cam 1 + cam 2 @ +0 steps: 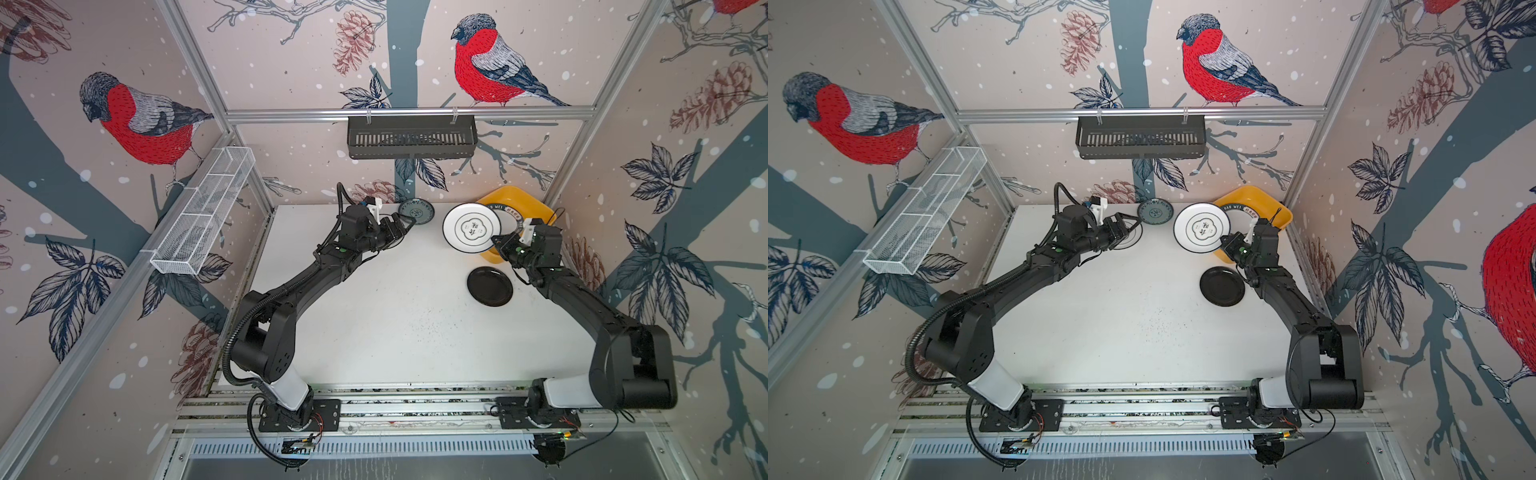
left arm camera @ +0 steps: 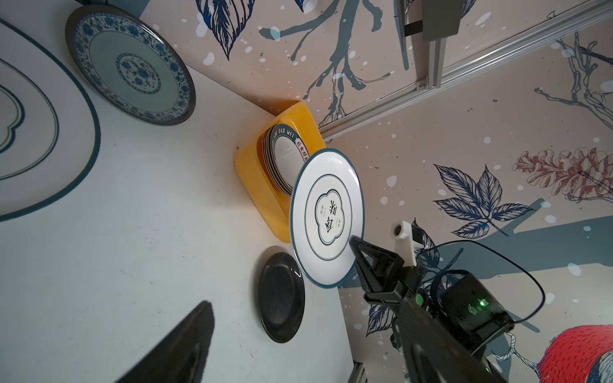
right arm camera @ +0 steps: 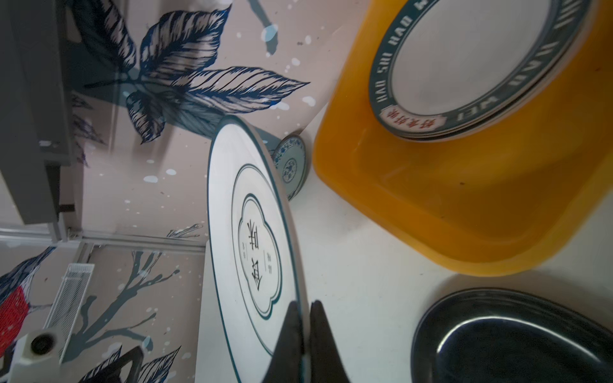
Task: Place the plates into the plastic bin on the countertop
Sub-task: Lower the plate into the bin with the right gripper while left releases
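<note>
Inspector: Progress on the plates?

Assessor: A stack is sitting in the bin (image 1: pixel 505 193) at one o'clock on the counter (image 1: pixel 374 311), with a lettered plate (image 3: pixel 464 66) on top. The stack's count is not showing. Four plates are waiting outside.

Inspector: Where are those four?

Assessor: The right gripper (image 3: pixel 303 308) is pinching a white plate (image 1: pixel 471 227) by its rim, fingers almost together, and holding it off the counter at the bin's nine o'clock edge. A second white plate (image 2: pixel 33 132) is lying at eleven o'clock, a teal plate (image 1: pixel 415 211) at twelve and a black plate (image 1: pixel 489 286) at three.

Inspector: And the left gripper (image 1: pixel 1127 230)?

Assessor: Its jaws are standing wide apart, gripping nothing, over the second white plate. I am judging the job past halfway.
</note>
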You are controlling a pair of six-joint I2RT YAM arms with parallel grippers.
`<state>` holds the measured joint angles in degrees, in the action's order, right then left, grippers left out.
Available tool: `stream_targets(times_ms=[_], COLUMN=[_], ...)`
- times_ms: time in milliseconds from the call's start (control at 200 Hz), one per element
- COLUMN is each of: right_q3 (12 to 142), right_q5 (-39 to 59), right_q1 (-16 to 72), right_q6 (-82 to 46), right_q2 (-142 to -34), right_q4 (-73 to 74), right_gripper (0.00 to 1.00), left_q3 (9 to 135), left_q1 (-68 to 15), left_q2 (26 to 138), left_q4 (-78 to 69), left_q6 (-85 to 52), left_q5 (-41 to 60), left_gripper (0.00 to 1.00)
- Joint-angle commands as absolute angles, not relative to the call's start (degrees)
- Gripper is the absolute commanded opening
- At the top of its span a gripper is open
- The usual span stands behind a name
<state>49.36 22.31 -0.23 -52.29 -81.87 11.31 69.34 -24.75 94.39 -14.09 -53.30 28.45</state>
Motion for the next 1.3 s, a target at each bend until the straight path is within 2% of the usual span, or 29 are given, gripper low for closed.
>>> stream_targets(times_ms=[0, 205, 370, 760, 1295], right_q3=[51.14, 55.78, 59.48, 70.22, 78.80], right_q5=[21.50, 20.54, 20.33, 16.67, 11.72], right_q1=[-2.68, -6.42, -7.95, -8.77, -8.79], right_q6=[-53.00, -53.61, -55.86, -59.97, -61.83], right_q2=[-83.73, -90.15, -96.24, -109.89, -119.32], right_q4=[12.66, 12.55, 14.31, 14.83, 12.67], right_gripper=[0.02, 0.02, 0.02, 0.02, 0.02], left_q3=[69.81, 73.04, 76.42, 85.21, 93.66], left_q1=[-24.87, -24.92, -24.87, -24.79, -21.68], left_q2=[94.71, 97.59, 100.69, 104.17, 110.65], left_q4=[-18.86, -18.36, -18.57, -12.42, -8.79], left_q6=[-51.04, -48.57, -46.77, -37.32, -36.21], left_q5=[28.23, 27.93, 29.09, 24.36, 26.27], left_gripper=[0.90, 0.96, 0.96, 0.96, 0.96])
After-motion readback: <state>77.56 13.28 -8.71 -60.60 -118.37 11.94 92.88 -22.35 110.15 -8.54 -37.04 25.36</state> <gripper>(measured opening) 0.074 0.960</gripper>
